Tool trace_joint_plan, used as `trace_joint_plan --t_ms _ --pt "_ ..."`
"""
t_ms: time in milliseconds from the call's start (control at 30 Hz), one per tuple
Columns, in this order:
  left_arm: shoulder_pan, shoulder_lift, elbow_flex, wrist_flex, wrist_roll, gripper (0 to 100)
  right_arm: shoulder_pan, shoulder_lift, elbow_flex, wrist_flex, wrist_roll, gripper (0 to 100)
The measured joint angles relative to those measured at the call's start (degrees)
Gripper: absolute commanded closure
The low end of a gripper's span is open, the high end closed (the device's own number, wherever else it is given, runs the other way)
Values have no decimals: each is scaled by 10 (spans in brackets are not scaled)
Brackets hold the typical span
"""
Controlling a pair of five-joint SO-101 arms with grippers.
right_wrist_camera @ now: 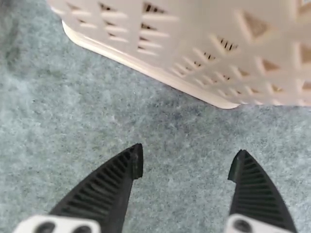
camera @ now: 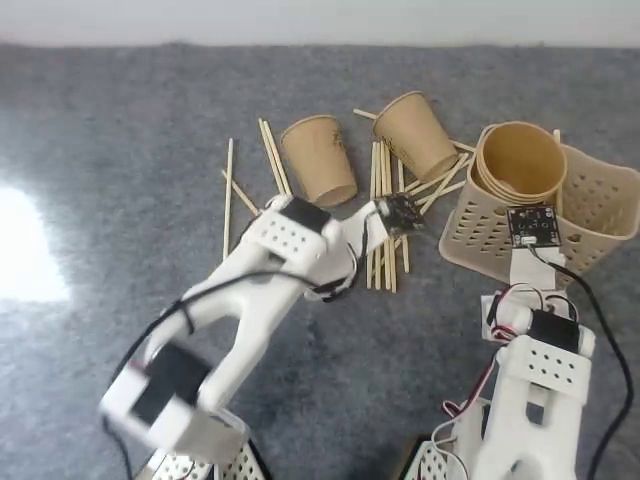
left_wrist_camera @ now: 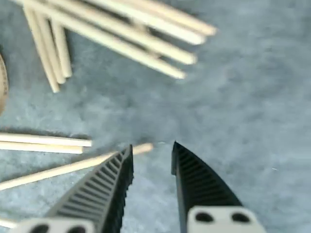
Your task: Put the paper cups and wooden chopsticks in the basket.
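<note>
**Half done at best, and plenty is lying loose**

So the job is looking only partway along. A stack of cups [camera: 520, 160] is already sitting upright inside the basket [camera: 468, 238], which is standing toward the right side of the table [camera: 100, 130]. Two more paper cups are lying on their sides out on the table. One cup [camera: 320, 160] is sitting near the middle and the other cup [camera: 415, 132] is lying nearer the basket.

The chopsticks [camera: 385, 215] are lying scattered around and between those two, with a main bunch in the middle plus a few strays further left. I'm not seeing any clearly inside the basket. Something thin is poking up at its far rim, but I can't tell what it is.

The left claw [left_wrist_camera: 152, 146] is hanging low over the table by the main bunch. Its jaws are only a little apart and gripping nothing, and a single chopstick [left_wrist_camera: 73, 167] is ending right at one jaw. The right claw [right_wrist_camera: 189, 149] is hovering just in front of the basket wall, spread wide and holding nothing.

My guess is that grabbing a chopstick is the step in hand right now. The two loose cups and pretty much every stick are waiting to go in.
</note>
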Motion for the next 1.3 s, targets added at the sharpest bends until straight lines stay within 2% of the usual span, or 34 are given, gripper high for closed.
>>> trace_joint_plan --t_ms 167,267,400,733,1033,1300 --pt "11 -138 8 -4 0 863 0 0 0 0 0 704" --pt "-21 -170 2 -76 22 863 -2 0 0 0 0 704" --pt "-70 -152 2 -211 62 863 0 0 0 0 0 704" --pt "-74 -25 2 -403 70 863 -1 0 0 0 0 704" --pt "-74 120 -76 -426 70 863 0 0 0 0 0 704" --pt "-74 132 -84 -404 70 863 0 0 0 0 0 704"
